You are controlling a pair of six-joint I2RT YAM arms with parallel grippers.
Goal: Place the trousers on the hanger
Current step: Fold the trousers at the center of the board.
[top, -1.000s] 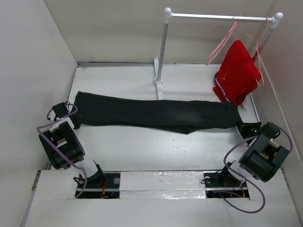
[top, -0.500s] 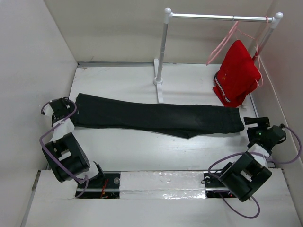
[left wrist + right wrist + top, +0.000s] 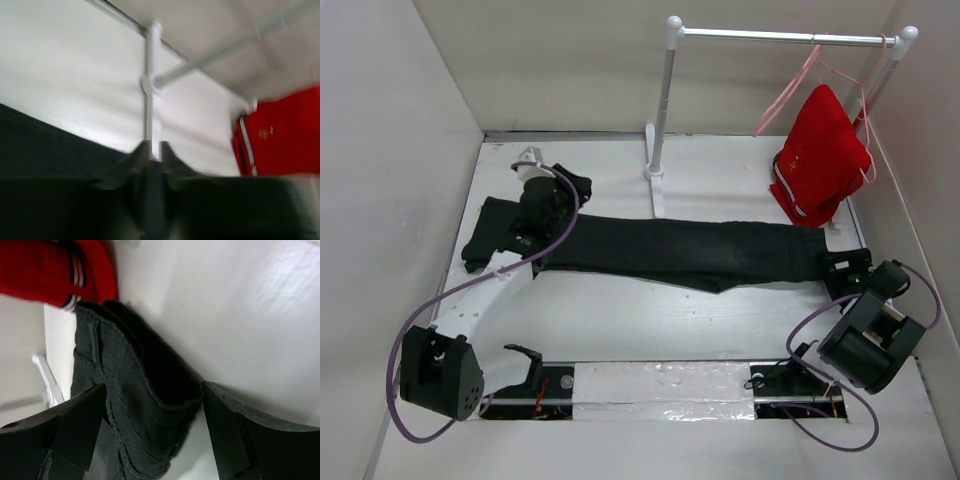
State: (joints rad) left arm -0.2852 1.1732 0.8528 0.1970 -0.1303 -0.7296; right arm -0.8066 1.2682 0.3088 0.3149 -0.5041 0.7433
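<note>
The right gripper (image 3: 154,390) sits at the trousers' (image 3: 690,250) right end, fingers now apart, the released cloth loose between them. The left gripper (image 3: 558,192) has quit the other end and swung over the cloth toward the rack (image 3: 665,100); its view is blurred, so I cannot tell how its fingers stand. The trousers lie stretched flat on the table (image 3: 620,320). The hanger (image 3: 788,92) hangs bare beside the red garment (image 3: 820,150); gripping the trousers' right end likely follows

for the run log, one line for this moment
long black fabric trousers flat on table | thin pale-pink hanger on rail | left gripper over trousers, jaws unclear | right gripper open at trousers' end
</note>
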